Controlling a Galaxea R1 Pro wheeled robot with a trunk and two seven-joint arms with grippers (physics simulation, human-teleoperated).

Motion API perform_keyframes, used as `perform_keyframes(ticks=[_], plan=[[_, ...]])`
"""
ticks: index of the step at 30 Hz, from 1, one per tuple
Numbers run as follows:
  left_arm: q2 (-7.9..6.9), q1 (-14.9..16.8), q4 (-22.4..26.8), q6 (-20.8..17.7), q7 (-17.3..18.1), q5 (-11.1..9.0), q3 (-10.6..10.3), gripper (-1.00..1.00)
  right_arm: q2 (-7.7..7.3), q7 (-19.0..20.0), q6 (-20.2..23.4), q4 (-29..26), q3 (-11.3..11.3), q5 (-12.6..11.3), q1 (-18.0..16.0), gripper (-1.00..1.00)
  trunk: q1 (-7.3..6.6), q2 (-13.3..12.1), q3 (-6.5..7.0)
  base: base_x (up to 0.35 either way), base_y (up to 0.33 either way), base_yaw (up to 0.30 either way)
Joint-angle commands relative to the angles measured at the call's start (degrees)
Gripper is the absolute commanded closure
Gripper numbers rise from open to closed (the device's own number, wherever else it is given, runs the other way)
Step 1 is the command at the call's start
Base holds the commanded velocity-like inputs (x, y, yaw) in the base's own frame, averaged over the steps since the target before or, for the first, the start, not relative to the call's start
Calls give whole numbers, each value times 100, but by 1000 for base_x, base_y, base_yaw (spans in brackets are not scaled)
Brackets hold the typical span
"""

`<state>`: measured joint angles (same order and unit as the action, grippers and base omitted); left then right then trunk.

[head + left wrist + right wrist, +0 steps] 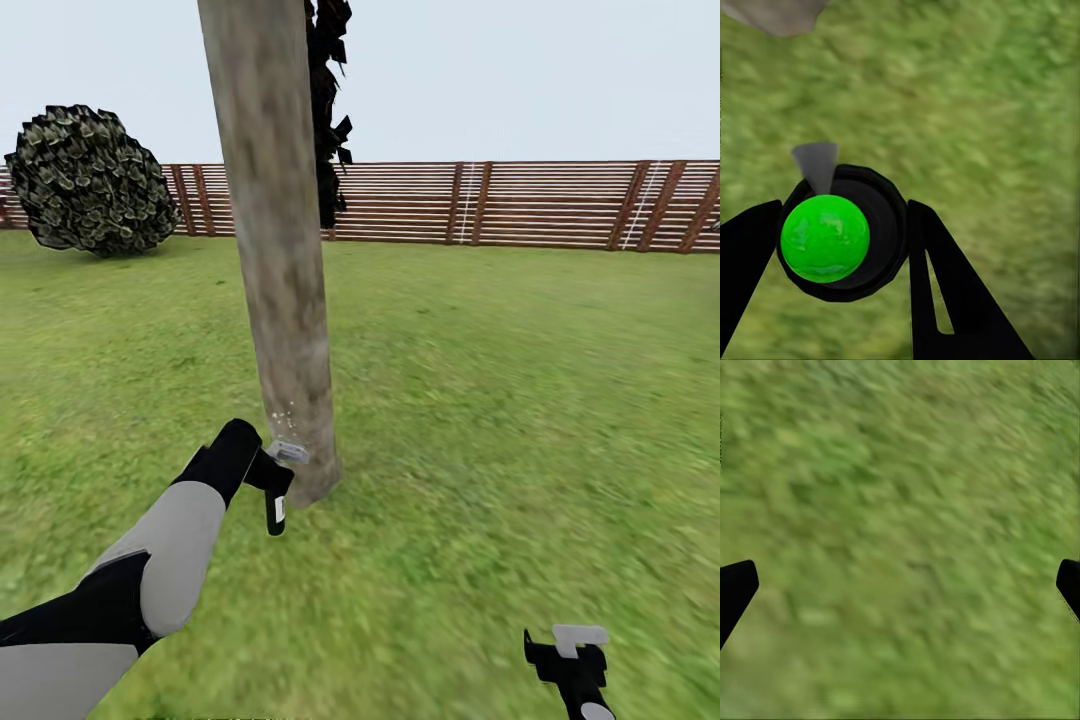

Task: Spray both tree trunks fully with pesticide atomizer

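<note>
My left tool (844, 247) holds the pesticide atomizer (275, 500) just beside the tree trunk (275, 250); my right tool (900, 585) is wide over the grass (900, 472).

Head camera high, facing tree trunk (280, 260) and fence (520, 205); both wrist cameras close above grass (900, 510).

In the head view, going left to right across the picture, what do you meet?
Round bush → left gripper holding the pesticide atomizer → tree trunk → right gripper low over the grass, with the wooden fence running behind.
</note>
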<state>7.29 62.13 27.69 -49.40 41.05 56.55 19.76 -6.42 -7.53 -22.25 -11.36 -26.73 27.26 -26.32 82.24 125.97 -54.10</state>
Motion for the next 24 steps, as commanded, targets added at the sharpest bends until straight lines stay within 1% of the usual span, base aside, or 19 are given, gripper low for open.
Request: perform_keyframes(ticks=[1, 9, 17, 20, 24], plan=[[10, 4, 8, -17, 41, 58, 45, 100, 0, -19, -22, 8, -34, 61, -4, -100, -1, 2, -6, 81, -272, 273], [10, 5, 8, -16, 30, 58, 54, 100, 2, -20, -24, 11, -32, 61, -4, -100, -1, 2, -6, 150, -249, 277], [10, 9, 8, -27, 26, 58, 71, 100, 7, -17, -20, 11, -32, 61, -4, -100, -1, 2, 11, 16, -271, 262], [10, 8, 8, -104, 26, 58, 71, 100, 8, -17, -18, 11, -33, 61, -4, -100, -1, 2, 28, 0, -273, 222], [10, 6, 9, -129, 26, 58, 71, 100, 8, -19, -23, 11, -33, 61, -4, -100, -1, 2, 39, 0, -273, 98]])
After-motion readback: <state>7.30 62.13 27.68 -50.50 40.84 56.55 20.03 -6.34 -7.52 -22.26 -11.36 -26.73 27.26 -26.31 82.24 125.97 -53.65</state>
